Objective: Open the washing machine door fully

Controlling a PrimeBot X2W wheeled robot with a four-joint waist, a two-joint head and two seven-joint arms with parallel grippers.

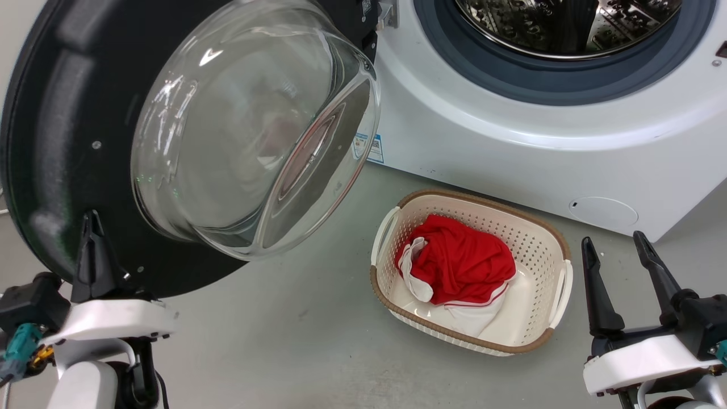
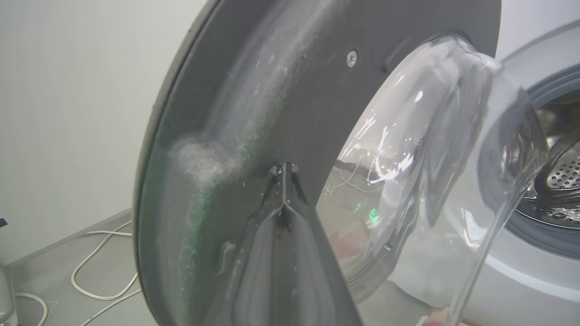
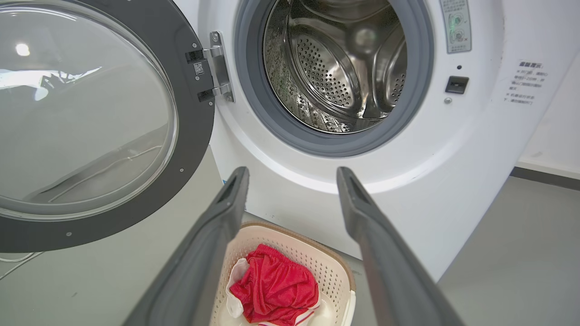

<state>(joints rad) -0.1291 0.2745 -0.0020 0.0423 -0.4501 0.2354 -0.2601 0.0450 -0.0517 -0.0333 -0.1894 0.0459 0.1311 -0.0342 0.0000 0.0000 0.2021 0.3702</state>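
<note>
The swung-out washing machine door (image 1: pixel 68 142) blocks the near left, its glass bowl bulging right. The drum mouth (image 1: pixel 568 23) at far right stands unobstructed; below it a laundry basket (image 1: pixel 539 244) occupies the floor (image 1: pixel 284 341), with bare passage between basket and door.

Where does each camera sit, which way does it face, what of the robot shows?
Head view: on the head, facing forward and down at the washing machine door and basket; left gripper lower left, right gripper lower right.
Left wrist view: along its shut fingers, at the door's inner face.
Right wrist view: along its open fingers, toward the drum.
Shared: all three show the door.
</note>
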